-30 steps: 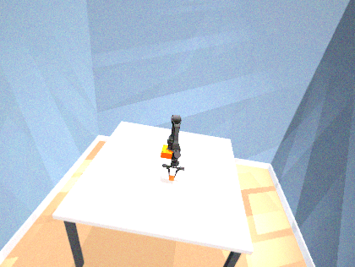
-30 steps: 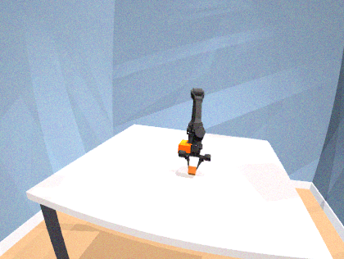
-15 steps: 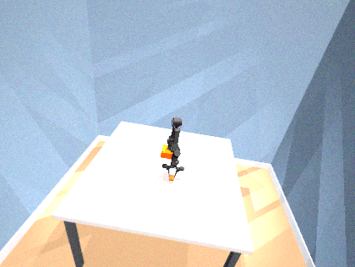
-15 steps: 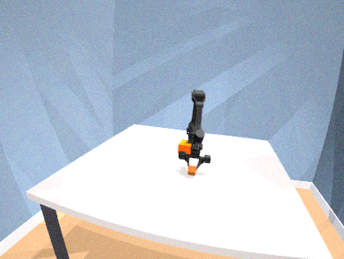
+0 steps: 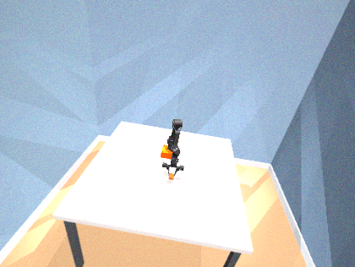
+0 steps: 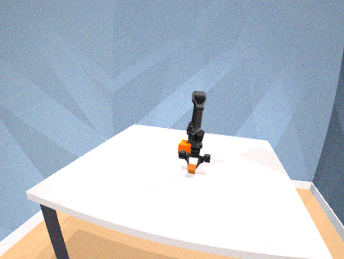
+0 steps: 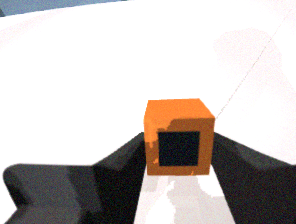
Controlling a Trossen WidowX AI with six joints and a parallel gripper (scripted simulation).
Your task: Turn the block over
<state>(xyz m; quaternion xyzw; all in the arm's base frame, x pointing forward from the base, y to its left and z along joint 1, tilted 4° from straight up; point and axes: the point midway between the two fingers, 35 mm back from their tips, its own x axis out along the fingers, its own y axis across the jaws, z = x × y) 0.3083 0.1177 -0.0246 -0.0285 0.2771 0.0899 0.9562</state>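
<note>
The orange block (image 5: 171, 177) (image 6: 192, 169) (image 7: 175, 110) is held between the two black fingers of my gripper (image 5: 172, 173) (image 6: 192, 165) (image 7: 179, 142). The gripper is shut on it from the left and right and points forward, away from the arm's base. In the wrist view the block's dark square mark (image 7: 179, 149) faces the camera, back towards the gripper, and a plain orange face shows above it. The block is low over the white table (image 5: 110, 186) (image 6: 123, 184) (image 7: 75, 75); I cannot tell whether it touches. Its underside is hidden.
A larger orange box (image 5: 166, 155) (image 6: 184, 147) stands behind the gripper, just left of the arm in the top and exterior views, partly hidden by it. The table's far edge and a strip of blue wall (image 7: 60, 6) show at the top of the wrist view.
</note>
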